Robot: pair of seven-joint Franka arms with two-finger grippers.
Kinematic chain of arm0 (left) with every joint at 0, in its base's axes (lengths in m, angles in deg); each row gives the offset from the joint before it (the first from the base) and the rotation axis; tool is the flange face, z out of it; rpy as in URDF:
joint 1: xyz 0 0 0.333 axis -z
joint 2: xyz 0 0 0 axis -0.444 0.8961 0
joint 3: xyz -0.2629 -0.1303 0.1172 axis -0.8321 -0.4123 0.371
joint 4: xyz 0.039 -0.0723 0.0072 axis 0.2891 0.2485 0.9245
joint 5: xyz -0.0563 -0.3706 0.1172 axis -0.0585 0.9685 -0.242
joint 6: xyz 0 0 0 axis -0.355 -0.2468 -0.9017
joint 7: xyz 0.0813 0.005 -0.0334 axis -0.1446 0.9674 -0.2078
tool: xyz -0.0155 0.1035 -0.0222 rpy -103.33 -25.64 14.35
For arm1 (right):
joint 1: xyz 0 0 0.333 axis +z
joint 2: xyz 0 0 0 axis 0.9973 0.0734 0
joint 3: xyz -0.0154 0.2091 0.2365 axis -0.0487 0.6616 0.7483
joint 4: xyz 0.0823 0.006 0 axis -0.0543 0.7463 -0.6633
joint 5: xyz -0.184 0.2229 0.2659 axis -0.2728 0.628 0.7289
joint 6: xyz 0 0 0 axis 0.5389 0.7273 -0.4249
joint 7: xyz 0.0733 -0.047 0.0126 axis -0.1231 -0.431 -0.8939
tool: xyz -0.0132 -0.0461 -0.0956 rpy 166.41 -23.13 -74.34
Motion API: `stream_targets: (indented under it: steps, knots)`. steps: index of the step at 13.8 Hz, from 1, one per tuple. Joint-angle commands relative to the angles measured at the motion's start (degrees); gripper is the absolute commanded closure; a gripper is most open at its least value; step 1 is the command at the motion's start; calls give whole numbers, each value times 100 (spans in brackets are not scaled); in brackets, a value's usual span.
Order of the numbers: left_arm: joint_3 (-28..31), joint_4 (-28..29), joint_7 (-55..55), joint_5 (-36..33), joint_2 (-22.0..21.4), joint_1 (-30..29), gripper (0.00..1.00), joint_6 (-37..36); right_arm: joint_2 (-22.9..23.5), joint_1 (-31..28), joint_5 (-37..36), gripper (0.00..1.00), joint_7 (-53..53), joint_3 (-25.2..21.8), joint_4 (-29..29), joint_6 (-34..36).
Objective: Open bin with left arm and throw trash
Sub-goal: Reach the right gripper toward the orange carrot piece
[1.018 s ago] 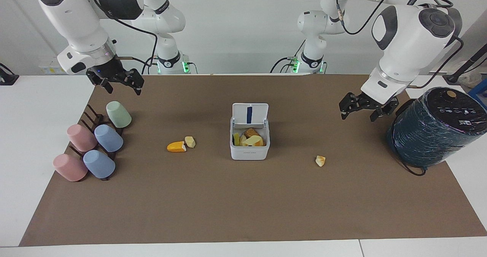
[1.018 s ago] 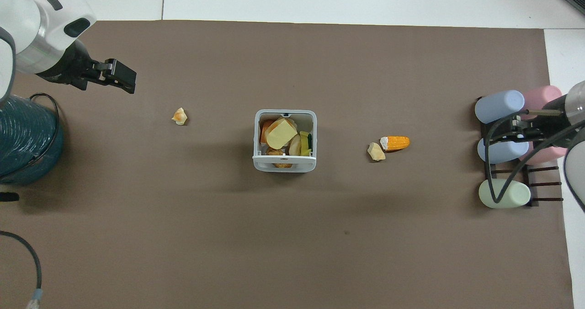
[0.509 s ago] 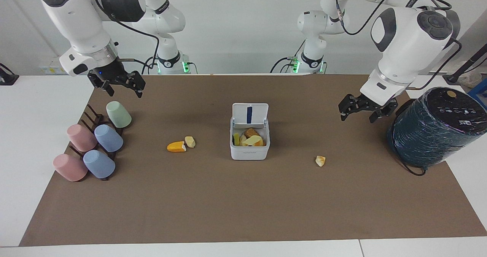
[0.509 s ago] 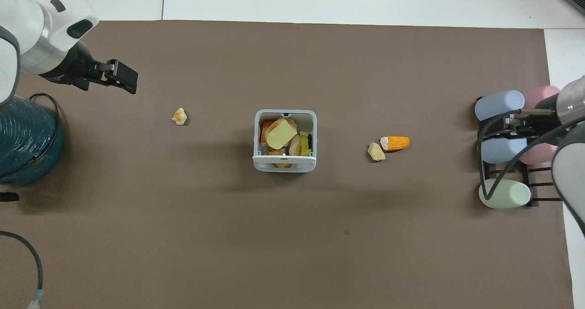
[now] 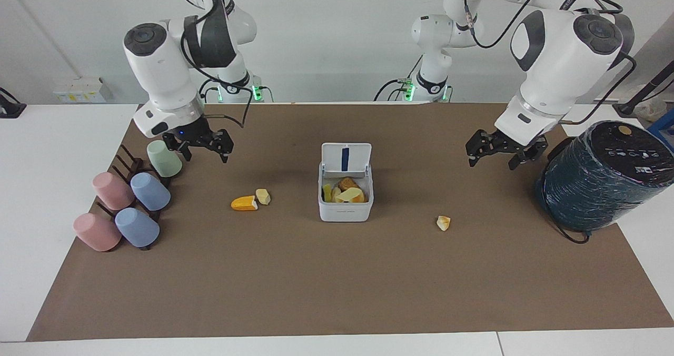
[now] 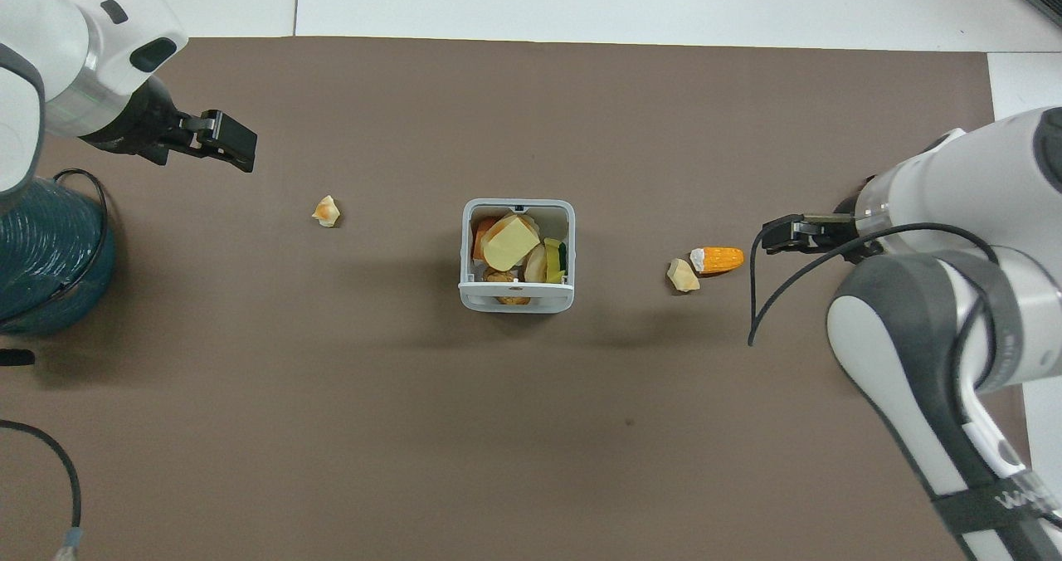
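The white bin (image 5: 345,214) stands mid-table with its lid (image 5: 346,158) raised upright; food scraps fill it. It also shows in the overhead view (image 6: 465,246). An orange wedge (image 5: 242,204) and a pale chunk (image 5: 263,196) lie together toward the right arm's end; they show in the overhead view as the wedge (image 6: 722,259) and chunk (image 6: 683,275). Another pale chunk (image 5: 443,223) (image 6: 326,211) lies toward the left arm's end. My left gripper (image 5: 492,161) (image 6: 236,142) hangs open and empty over the mat beside the teal cylinder. My right gripper (image 5: 206,156) (image 6: 776,236) is open and empty, over the mat beside the orange wedge.
A dark rack with several pastel cups (image 5: 131,198) lies at the right arm's end. A large dark teal wrapped cylinder (image 5: 600,177) (image 6: 41,254) stands at the left arm's end. A brown mat (image 5: 337,282) covers the table.
My right arm has swung from above the cup rack toward the middle and come lower, close to the orange wedge. My left gripper has shifted only slightly. Bin and scraps have not moved.
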Motion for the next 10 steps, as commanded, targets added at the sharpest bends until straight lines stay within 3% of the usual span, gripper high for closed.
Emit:
stream_targets:
  steps: [1, 6, 10]
  knots:
    - [11, 331, 75, -12, -251, -22, 0, 153, 182, 229, 31, 0, 462, 19, 411, -685]
    - [11, 340, 84, -12, -251, 5, 0, 136, 578, 774, 22, 0, 1429, 10, 1070, -1855]
    - [11, 349, 84, -12, -251, -4, 0, 162, 851, 845, -13, 0, 1536, 10, 1370, -2596]
